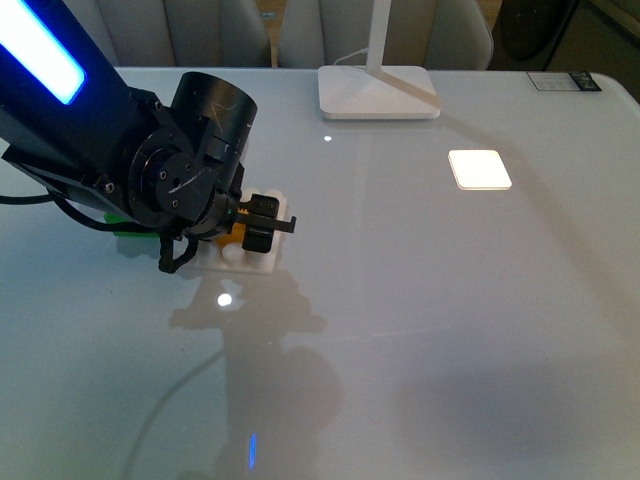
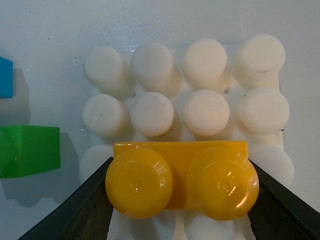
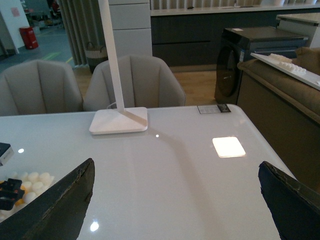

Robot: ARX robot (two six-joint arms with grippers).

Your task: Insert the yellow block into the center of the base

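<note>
Left gripper (image 2: 180, 200): fingers closed on the yellow block (image 2: 180, 177), held over the base (image 2: 185, 95), third stud row, middle columns. Risk: studs misaligned, brick seats crooked or the base slides. Green brick (image 2: 30, 150) and blue brick (image 2: 5, 77) beside the fingers. Right gripper (image 3: 175, 200): fingers wide, empty. Far label (image 1: 565, 82): writing unreadable.

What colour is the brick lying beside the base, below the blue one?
Green; the left wrist view shows it best.
</note>
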